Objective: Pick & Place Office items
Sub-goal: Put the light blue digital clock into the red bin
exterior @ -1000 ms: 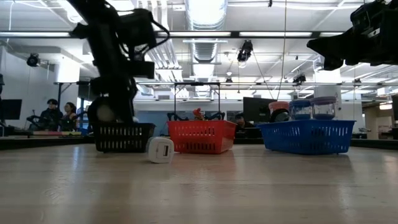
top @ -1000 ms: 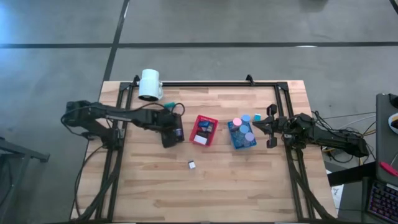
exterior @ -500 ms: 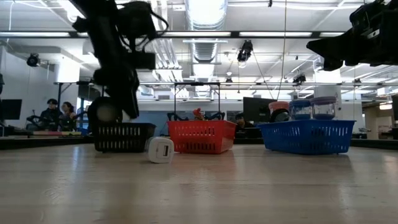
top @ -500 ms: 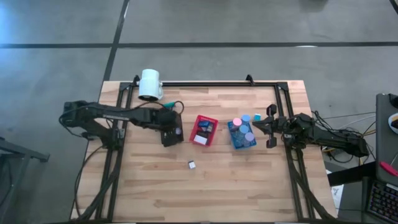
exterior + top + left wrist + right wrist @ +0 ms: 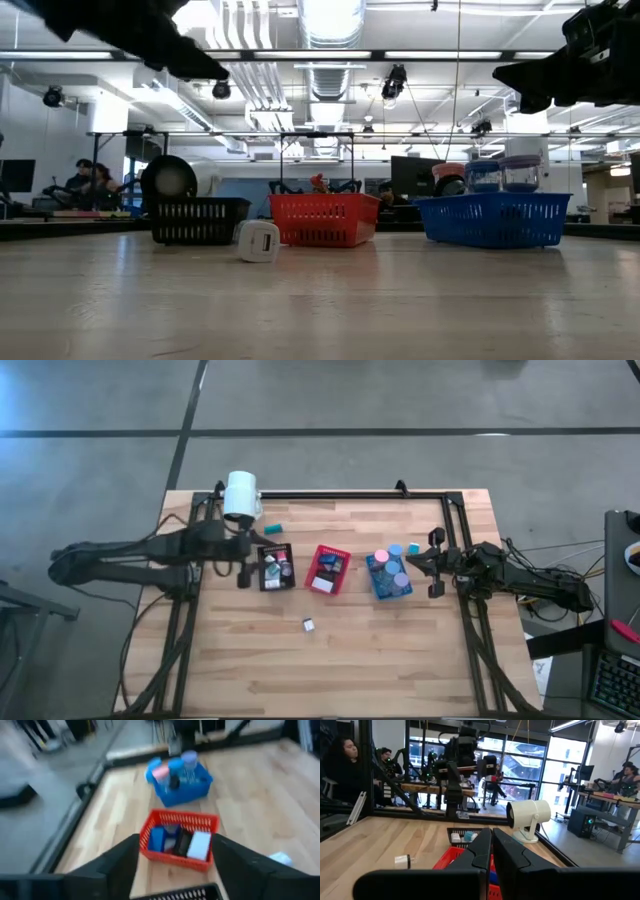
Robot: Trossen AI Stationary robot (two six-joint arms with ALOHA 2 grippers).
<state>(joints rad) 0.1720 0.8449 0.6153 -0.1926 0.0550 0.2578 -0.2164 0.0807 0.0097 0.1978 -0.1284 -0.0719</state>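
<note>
Your office items sit sorted in the black tray (image 5: 275,568), red tray (image 5: 327,569) and blue tray (image 5: 388,576); one white block (image 5: 309,624) lies loose on the counter (image 5: 380,660). Left pincer (image 5: 243,568), fingers apart and empty, hangs just beside the black tray. Right pincer (image 5: 433,563), closed and empty, waits by the blue one.

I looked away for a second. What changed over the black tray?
The left pincer lifted up off the black tray, open and empty. The items in the tray now show. The right pincer, red tray, blue tray and white block stayed put.
</note>
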